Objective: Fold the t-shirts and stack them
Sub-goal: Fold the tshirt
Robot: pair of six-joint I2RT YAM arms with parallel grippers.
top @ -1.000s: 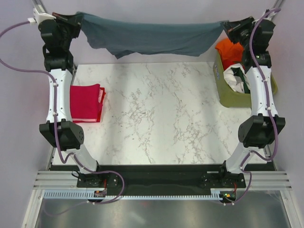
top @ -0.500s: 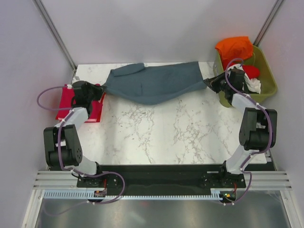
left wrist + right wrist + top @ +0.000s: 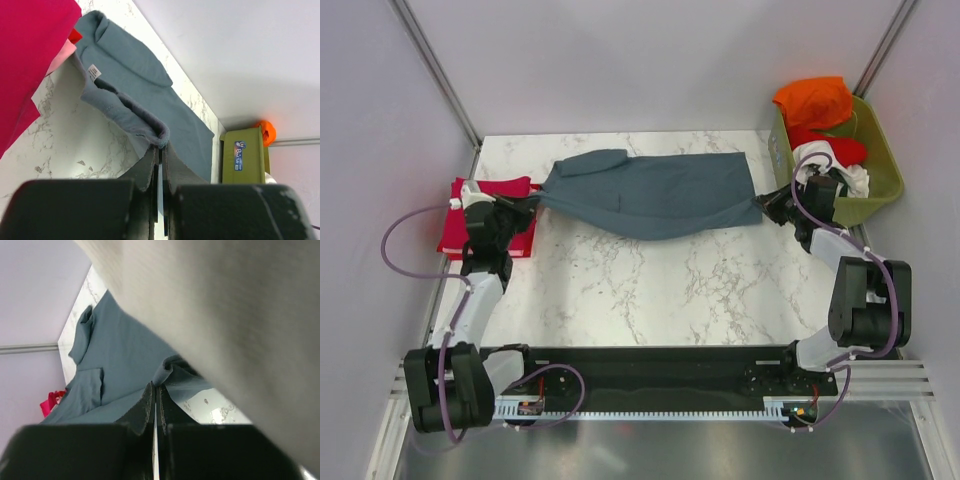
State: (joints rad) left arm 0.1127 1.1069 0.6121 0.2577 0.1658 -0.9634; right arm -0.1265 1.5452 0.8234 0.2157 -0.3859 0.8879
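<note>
The left fingers (image 3: 153, 160) are pinched tight on the label end of the slate blue-grey t-shirt (image 3: 660, 195), and the right fingers (image 3: 149, 399) clamp its opposite end. Between them the shirt lies spread across the far half of the marble bench (image 3: 650, 290). The folded crimson t-shirt (image 3: 510, 186) lies at the bench's left edge, partly under the left arm. The olive-green basket (image 3: 886, 170) at far right holds an orange tee (image 3: 813, 98).
</note>
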